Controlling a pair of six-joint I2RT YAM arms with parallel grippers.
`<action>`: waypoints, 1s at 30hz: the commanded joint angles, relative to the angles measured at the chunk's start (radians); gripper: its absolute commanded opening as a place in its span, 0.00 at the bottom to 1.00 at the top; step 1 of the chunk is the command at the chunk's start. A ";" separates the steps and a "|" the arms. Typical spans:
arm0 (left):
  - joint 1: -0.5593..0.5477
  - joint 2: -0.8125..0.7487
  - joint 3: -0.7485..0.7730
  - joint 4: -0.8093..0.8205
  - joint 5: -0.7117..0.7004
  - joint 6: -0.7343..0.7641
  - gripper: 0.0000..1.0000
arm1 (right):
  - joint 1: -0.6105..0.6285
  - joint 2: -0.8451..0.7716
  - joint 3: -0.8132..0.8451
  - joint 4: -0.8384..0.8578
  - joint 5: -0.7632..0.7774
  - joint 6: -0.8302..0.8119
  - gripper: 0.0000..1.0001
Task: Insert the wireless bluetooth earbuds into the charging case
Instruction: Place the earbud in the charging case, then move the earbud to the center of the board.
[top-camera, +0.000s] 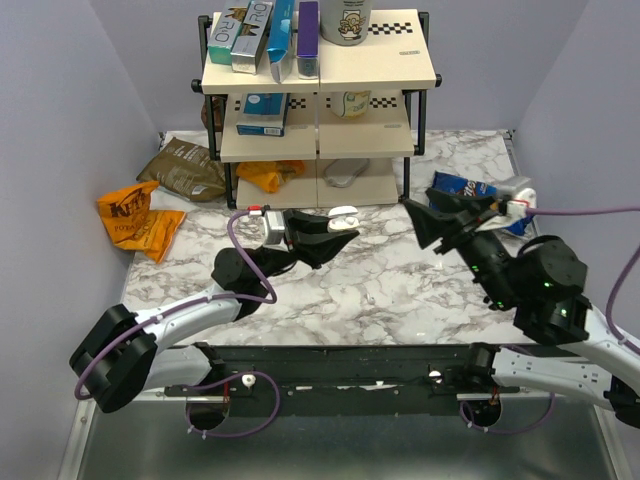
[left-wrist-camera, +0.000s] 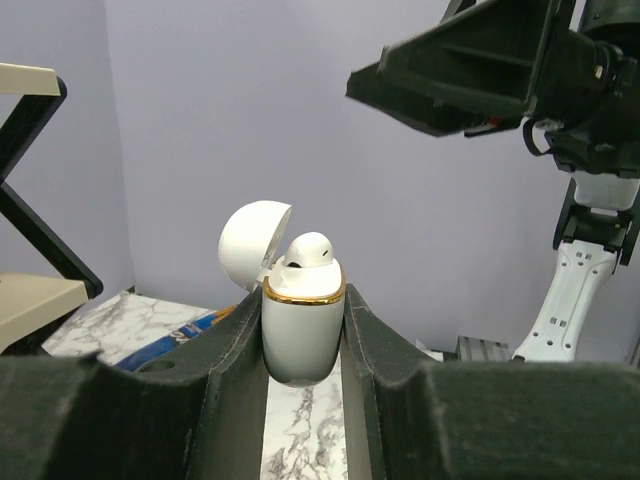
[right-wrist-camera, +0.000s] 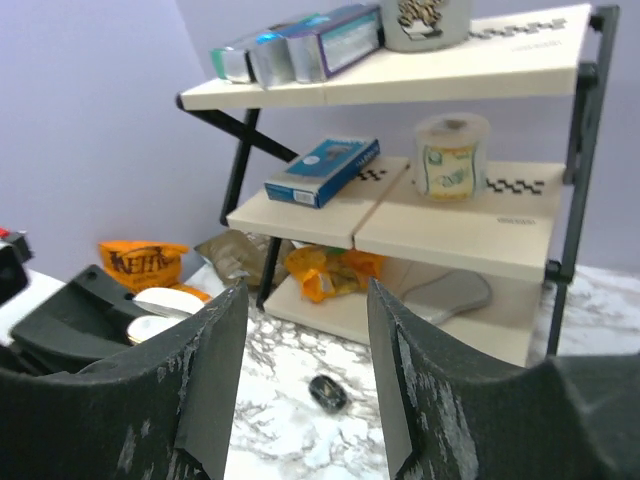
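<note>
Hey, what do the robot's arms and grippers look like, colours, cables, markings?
Left arm and right arm: white links between bulky black joints, with purple cables looping alongside. Left gripper and right gripper have matte black wedge-shaped fingers; the right's inner faces look scuffed grey.

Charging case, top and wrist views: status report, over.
Left tool shut on white charging case, lid open. One white earbud seated in it; second not seen. Right tool open, empty, apart from case. Nothing between them.
</note>
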 joint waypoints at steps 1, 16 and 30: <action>0.008 -0.061 -0.039 0.366 -0.025 0.016 0.00 | 0.005 0.019 -0.081 -0.131 0.120 0.096 0.59; -0.006 -0.434 -0.240 0.041 -0.117 0.048 0.00 | -0.087 0.395 -0.241 -0.564 -0.216 0.642 0.60; -0.096 -0.569 -0.314 -0.100 -0.186 0.073 0.00 | -0.098 0.691 -0.269 -0.428 -0.241 0.627 0.42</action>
